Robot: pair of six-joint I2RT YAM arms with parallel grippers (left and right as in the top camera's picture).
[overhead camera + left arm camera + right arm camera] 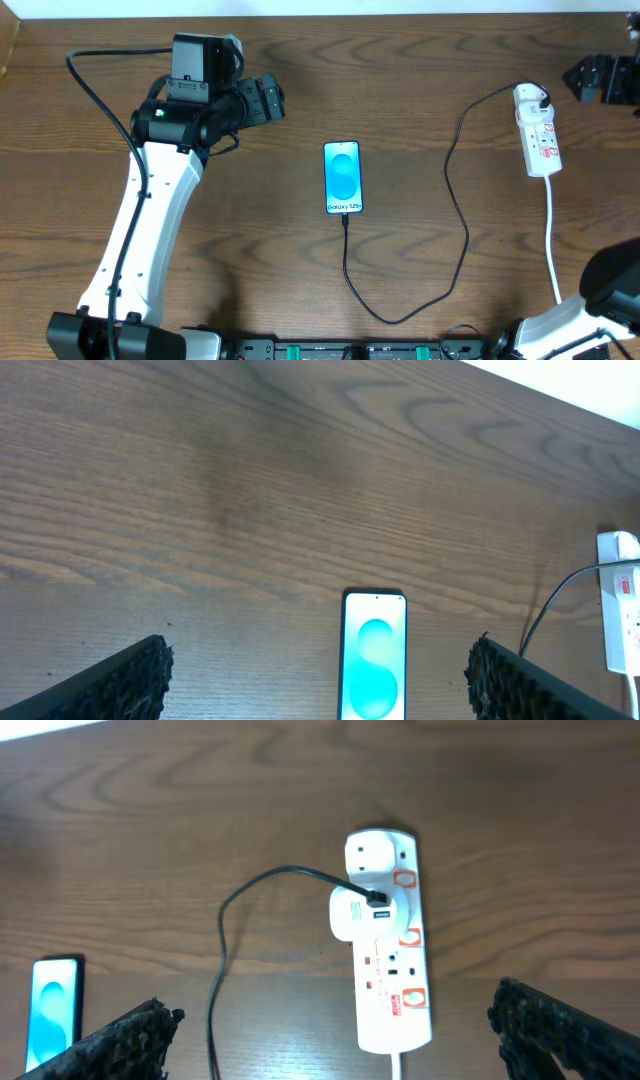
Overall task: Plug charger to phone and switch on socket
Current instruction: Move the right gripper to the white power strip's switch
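The phone (342, 177) lies screen up in the middle of the table, blue screen lit; it also shows in the left wrist view (374, 656) and the right wrist view (54, 1010). The black charger cable (456, 220) runs from the phone's bottom edge in a loop to a white plug on the socket (538, 133). The socket (388, 945) is a white power strip with red switch marks at the far right. My left gripper (268, 98) is open and empty, up left of the phone. My right gripper (588, 76) is open and empty, hovering near the socket's far end.
The socket's white cord (551, 240) runs toward the table's front edge. The left arm's white link (140, 240) crosses the left side. The table's back edge (330, 8) lies along the top.
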